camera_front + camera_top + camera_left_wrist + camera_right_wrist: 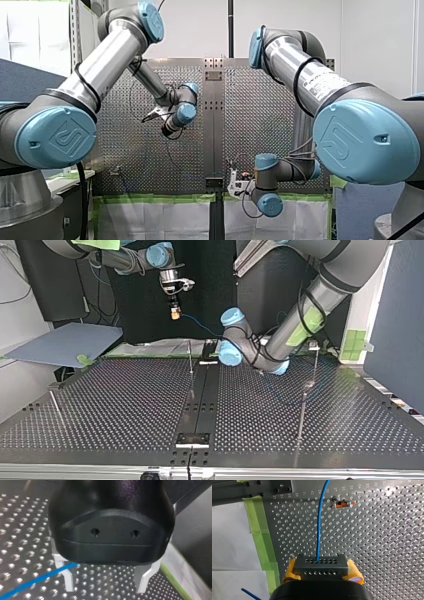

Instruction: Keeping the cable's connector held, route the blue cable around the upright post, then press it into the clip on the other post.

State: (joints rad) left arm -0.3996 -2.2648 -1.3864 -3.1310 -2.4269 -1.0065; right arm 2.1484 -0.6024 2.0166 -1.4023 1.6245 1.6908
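Observation:
In the right wrist view my right gripper [322,570] has its yellow pads [290,568] shut on a grey perforated connector [321,562]. The blue cable [320,522] runs straight out of the connector, ahead of the gripper. In the top view this gripper [175,314] hangs high at the back, and the cable [200,325] trails from it toward my left arm's wrist [231,342]. My left gripper [106,590] stands open just over the plate, its pale fingers [68,580] wide apart. The cable [37,580] crosses beside one finger; nothing is gripped.
Thin upright posts stand on the perforated table [125,405]: one at the middle back [190,357], one at the top view's right with a clip on it [313,346], one at the left [55,405]. A small orange-marked fitting [340,504] lies ahead of my right gripper. Green tape [258,530] edges the plate.

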